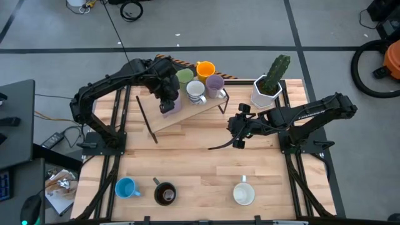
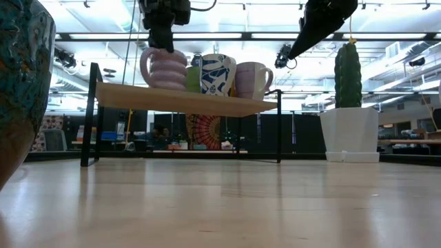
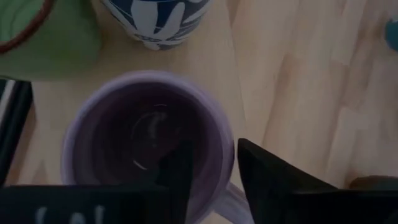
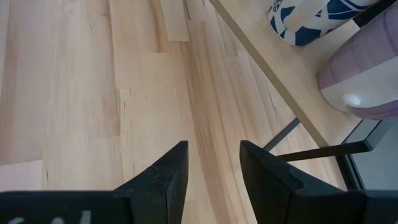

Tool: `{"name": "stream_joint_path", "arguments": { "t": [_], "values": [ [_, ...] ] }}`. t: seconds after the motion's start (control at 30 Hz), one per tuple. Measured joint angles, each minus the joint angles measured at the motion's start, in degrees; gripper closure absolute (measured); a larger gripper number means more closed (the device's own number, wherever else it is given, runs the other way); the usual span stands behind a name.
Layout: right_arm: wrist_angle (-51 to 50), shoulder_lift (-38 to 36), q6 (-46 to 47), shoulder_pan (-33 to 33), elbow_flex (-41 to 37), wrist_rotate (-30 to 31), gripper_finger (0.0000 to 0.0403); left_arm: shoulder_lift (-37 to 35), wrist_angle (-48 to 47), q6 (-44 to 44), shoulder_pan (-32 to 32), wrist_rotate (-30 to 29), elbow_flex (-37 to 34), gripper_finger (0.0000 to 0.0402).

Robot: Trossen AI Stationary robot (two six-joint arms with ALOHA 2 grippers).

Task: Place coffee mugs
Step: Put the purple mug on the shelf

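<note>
A low wooden shelf (image 1: 187,115) stands at the table's far middle. It carries a green mug (image 1: 184,77), an orange mug (image 1: 205,68), a white mug with blue leaves (image 1: 195,90), a lilac mug (image 1: 215,84) and a ribbed lilac mug (image 2: 164,69) at its left end. My left gripper (image 3: 213,171) is open over the ribbed mug, pointing down. One finger (image 3: 180,171) is inside the mug and the other outside, by the handle (image 3: 231,205), with the wall between them. My right gripper (image 4: 213,168) hangs open over bare table right of the shelf.
A blue mug (image 1: 127,187), a dark brown mug (image 1: 165,194) and a white mug (image 1: 244,194) stand along the table's near edge. A white faceted pot with a cactus (image 1: 267,90) stands right of the shelf. Bare tabletop lies between the shelf and the near mugs.
</note>
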Motion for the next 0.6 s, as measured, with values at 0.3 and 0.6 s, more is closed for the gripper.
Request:
{"name": "stream_joint_path", "arguments": {
  "t": [0.3, 0.6],
  "values": [
    [0.0, 0.0, 0.0, 0.0, 0.0, -0.13, 0.0252, -0.54, -3.94, 0.67, -6.95, -16.21, 6.9, 0.0231],
    [0.05, 0.0, -0.2, 0.5, 0.0, -0.13, 0.0252, -2.11, -3.32, 2.39, -22.59, -27.82, 0.95, 0.023]
  ]
}}
